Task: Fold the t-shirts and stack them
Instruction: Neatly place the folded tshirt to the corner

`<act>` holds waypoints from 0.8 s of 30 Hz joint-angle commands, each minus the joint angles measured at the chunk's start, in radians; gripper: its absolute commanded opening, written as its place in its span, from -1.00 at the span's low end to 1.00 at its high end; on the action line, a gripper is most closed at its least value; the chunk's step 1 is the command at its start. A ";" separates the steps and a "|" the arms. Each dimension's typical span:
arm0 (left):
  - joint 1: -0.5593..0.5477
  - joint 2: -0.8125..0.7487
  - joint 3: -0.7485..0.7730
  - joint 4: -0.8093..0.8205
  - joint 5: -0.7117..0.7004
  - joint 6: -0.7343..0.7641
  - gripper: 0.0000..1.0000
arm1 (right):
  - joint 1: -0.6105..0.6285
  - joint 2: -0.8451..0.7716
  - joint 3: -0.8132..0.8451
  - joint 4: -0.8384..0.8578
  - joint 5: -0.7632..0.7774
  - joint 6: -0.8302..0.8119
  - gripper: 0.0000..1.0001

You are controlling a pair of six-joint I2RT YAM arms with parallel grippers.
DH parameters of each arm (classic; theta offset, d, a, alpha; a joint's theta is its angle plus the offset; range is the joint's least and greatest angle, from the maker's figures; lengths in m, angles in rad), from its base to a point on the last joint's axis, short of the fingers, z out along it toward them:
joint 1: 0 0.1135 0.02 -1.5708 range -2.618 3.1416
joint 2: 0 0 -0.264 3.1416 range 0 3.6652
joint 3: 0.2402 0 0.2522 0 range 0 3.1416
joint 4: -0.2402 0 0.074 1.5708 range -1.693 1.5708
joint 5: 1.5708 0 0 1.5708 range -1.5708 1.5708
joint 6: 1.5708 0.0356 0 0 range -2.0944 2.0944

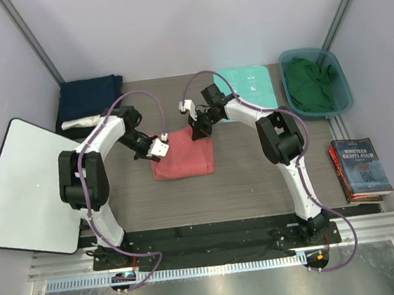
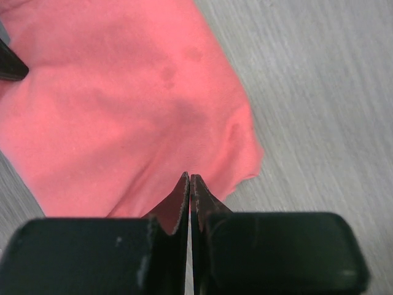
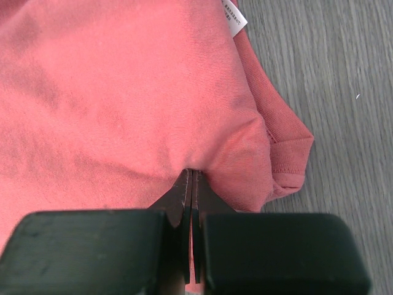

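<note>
Between the grippers, on the worktop (image 1: pixel 256 176), lies the coral-red t-shirt (image 1: pixel 184 159), folded to a rough square. The left gripper (image 2: pixel 190 179) is empty above the shirt and the right gripper (image 3: pixel 191 173) is at a far corner of the cloth, both with jaws closed. Its fold looks nearly finished; stacking remains. Beyond the left gripper a folded navy t-shirt (image 1: pixel 91 96) lies with a white t-shirt (image 1: pixel 81 122). Beyond the right gripper are a mint-green board (image 1: pixel 250 85) and a dark green t-shirt (image 1: pixel 309 85) crumpled in a tub (image 1: pixel 304 52). Nothing seems to block the path.

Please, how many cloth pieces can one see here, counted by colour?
coral-red folded cloth shirt: 1
navy blue folded cloth shirt: 1
white cloth piece, partly hidden: 1
dark green crumpled cloth heap: 1
Total: 4
</note>
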 commanded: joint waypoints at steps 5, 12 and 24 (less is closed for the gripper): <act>-0.049 0.063 -0.139 0.366 -0.156 -0.090 -1.00 | 0.012 -0.014 -0.007 -0.001 0.070 -0.031 -0.98; -0.064 0.088 -0.130 0.303 -0.309 -0.048 -1.00 | 0.010 -0.027 -0.018 -0.007 0.089 -0.051 -0.98; -0.063 0.011 -0.143 0.196 -0.363 -0.083 -1.00 | 0.007 -0.056 -0.055 -0.013 0.150 -0.095 -0.98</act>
